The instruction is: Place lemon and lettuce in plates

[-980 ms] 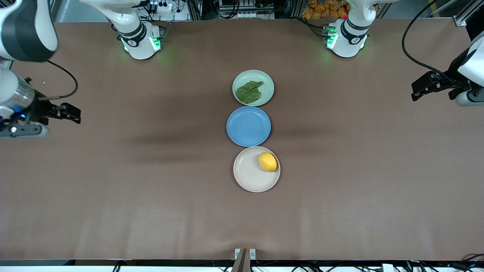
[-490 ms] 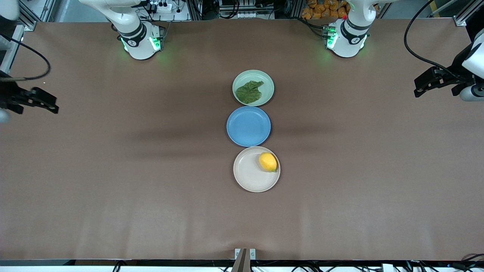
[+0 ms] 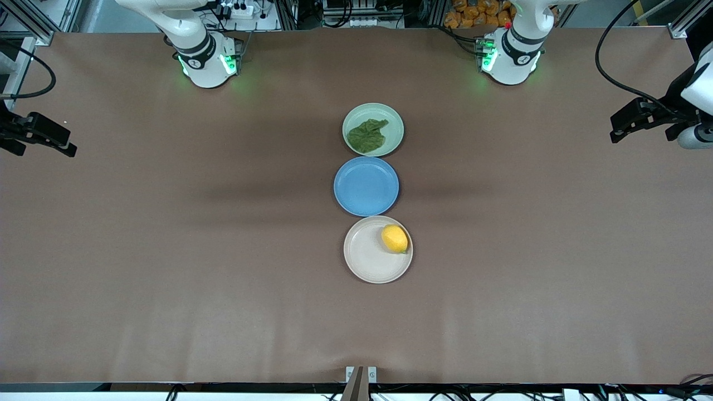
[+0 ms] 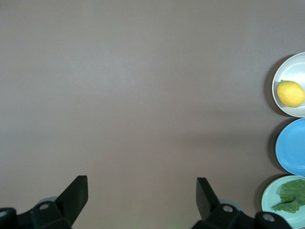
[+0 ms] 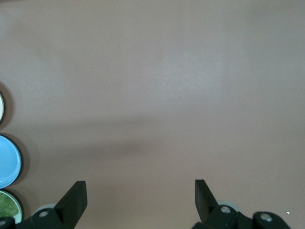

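Observation:
The yellow lemon [image 3: 395,238] [image 4: 290,93] lies in the beige-white plate [image 3: 365,264] [image 4: 282,73], the plate nearest the front camera. In the pale mint plate [image 3: 393,125] [image 4: 268,196], nearest the robots' bases, the dark green lettuce [image 3: 366,135] [image 4: 291,194] lies flat. My left gripper [image 3: 614,129] [image 4: 142,183] hangs open and empty over bare table at the left arm's end. Over the right arm's end, my right gripper [image 3: 70,143] [image 5: 140,187] is open and empty too. Both are well away from the plates.
An empty blue plate [image 3: 366,185] [image 4: 293,145] [image 5: 7,161] sits between the two filled plates, the three in a row at the table's middle. Brown table [image 3: 195,250] surrounds them. Both arm bases stand at the table's edge farthest from the front camera.
My right gripper has drawn back toward the right arm's end of the table, its arm leaving the view. My left gripper has shifted slightly. Lemon, lettuce and plates have not moved.

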Tool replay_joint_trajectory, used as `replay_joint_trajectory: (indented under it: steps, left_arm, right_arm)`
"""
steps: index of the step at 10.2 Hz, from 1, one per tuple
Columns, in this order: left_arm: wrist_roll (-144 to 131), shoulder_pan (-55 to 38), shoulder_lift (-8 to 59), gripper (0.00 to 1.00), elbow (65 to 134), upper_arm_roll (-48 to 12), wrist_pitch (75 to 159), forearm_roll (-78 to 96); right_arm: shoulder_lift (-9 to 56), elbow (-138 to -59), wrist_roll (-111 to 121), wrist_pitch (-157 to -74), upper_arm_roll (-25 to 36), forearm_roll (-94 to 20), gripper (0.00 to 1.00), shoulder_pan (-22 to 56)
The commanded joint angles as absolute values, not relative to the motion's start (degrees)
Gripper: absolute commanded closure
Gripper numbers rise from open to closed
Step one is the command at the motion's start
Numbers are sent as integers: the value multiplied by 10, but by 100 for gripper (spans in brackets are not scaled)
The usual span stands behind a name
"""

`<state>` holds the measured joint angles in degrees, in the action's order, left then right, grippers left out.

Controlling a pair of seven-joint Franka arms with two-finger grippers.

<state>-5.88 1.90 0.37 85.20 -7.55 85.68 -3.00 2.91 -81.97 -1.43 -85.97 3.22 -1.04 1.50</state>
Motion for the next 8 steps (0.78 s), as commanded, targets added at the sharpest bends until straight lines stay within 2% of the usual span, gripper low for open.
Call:
replay_joint_trajectory:
  steps: [1, 8]
  left_arm:
    - [-42, 24, -2, 0, 849, -78, 847, -34]
    - [-43, 29, -2, 0, 840, -74, 839, -34]
  right_arm:
    - [25, -820, -21, -854, 36, -18, 0, 18]
    - [37, -820, -21, -859, 36, -13, 0, 31]
